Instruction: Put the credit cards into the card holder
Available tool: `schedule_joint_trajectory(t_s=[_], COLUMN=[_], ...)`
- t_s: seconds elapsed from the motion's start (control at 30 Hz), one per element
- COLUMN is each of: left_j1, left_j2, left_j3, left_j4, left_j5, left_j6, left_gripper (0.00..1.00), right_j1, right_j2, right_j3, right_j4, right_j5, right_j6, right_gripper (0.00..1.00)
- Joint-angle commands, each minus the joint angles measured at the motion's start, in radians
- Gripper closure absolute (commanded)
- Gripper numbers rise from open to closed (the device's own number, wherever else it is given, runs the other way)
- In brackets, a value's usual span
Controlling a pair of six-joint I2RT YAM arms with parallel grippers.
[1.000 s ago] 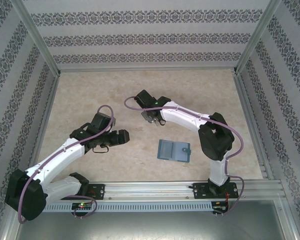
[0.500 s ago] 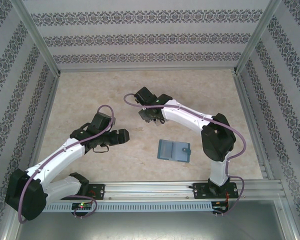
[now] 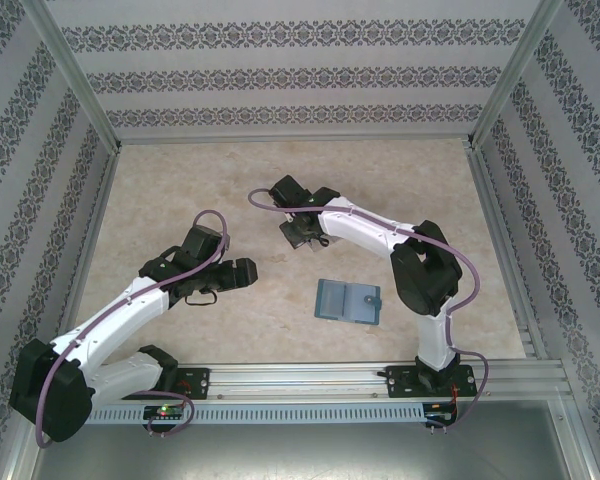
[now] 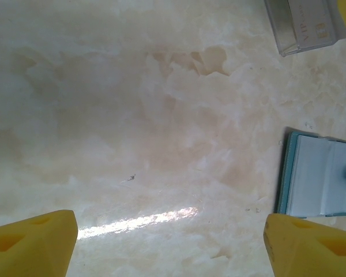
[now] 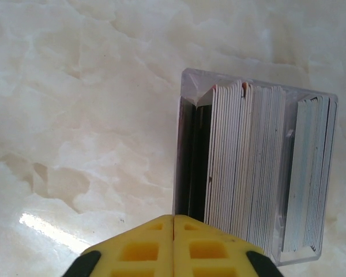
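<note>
Hovering at the near edge of a clear box (image 5: 187,81), the right hand (image 5: 173,222) has its two yellow fingers pressed together. Whether a card edge is pinched between them cannot be told; none shows between the tips. The credit cards (image 5: 248,167) stand on edge inside the box, packed side by side: dark ones at the left, then a thick run of white and grey ones, then a smaller grey group at the right.

The card holder (image 3: 347,300) lies opened flat on the table (image 3: 180,190), well apart from the box and nearer the arm bases, with its pale inside facing up. No card is visible in it.

The left hand (image 3: 242,272) hangs above bare table with its fingers wide apart and nothing between them. Its wrist view has the card holder at the right edge.

Judged from this layout, the task is at its start: the holder is open and ready, no card is seen loaded, and every card in view sits in the box. Extraction, transfer and insertion are all left to do.
</note>
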Motion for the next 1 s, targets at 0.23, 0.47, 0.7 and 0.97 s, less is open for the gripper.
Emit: schedule_joint_trajectory(t_s=[0.23,0.47,0.7,0.97], left_j1=[0.000,-0.006,-0.143,-0.279], left_j2=[0.010,-0.035,-0.091,0.119], left_j3=[-0.009,-0.057,-0.152,-0.093], left_j4=[-0.004,0.072,0.307,0.375], left_j5=[0.027,0.134,0.192,0.168], left_j6=[0.006,0.010,-0.040,0.005], left_gripper=[0.17,0.19,0.15,0.17], right_j1=[0.007,-0.003,-0.027,-0.163], right_j2=[-0.106,-0.278,-0.522,-0.998], right_j3=[-0.010,-0.180,-0.398,-0.860], right_j4=[0.000,0.140,0.133,0.185], right_j5=[-0.004,-0.042,-0.211,-0.477], right_j6=[0.039,0.061,0.197,0.456], right_gripper=[1.00,1.00,1.00,1.00])
